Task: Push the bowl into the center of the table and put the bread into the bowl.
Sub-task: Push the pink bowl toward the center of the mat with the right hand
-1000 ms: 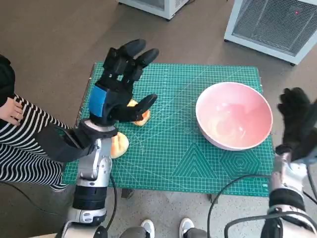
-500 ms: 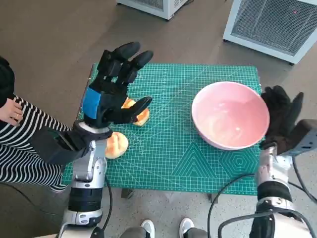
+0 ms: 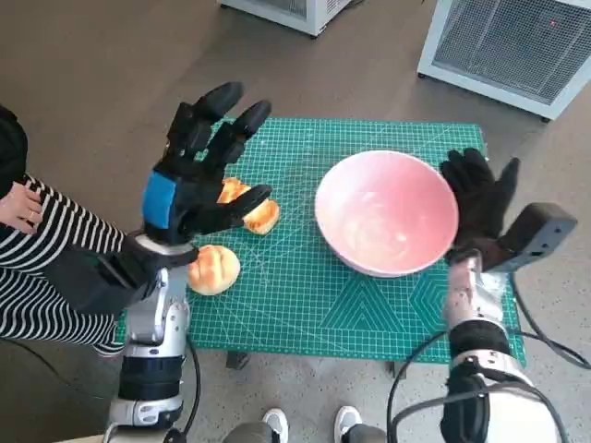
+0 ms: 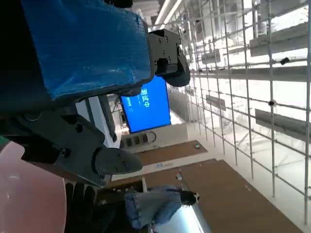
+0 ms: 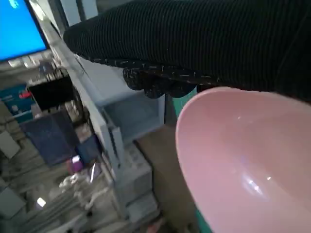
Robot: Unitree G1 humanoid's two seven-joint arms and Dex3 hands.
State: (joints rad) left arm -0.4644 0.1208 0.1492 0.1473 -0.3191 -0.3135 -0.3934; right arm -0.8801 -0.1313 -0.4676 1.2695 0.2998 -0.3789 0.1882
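Head view: pink bowl (image 3: 386, 212) sat on the green cutting mat (image 3: 305, 314) covering the tabletop, roughly mid-way between the near and far edges and a little toward the right edge. Right hand (image 3: 478, 198), in its black glove, stood upright with fingers spread, flat against the bowl's right-side rim; it held nothing, and the posture suited a sideways push toward centre rather than a grasp. Left hand (image 3: 196, 175) hovered above the left part of the mat, fingers apart and holding nothing, over one bread roll (image 3: 249, 208); a second bread roll (image 3: 213, 269) lay nearer the front-left corner, apart from the first. Probably the hand waited there, ready for pickup once the bowl was placed. A person in striped legwear (image 3: 42, 268) sat just off the left edge. Left wrist view: blue-taped back and black fingers (image 4: 109, 162) free of any object; room beyond. Right wrist view: glove across the top, bowl rim directly beneath, seemingly touching.
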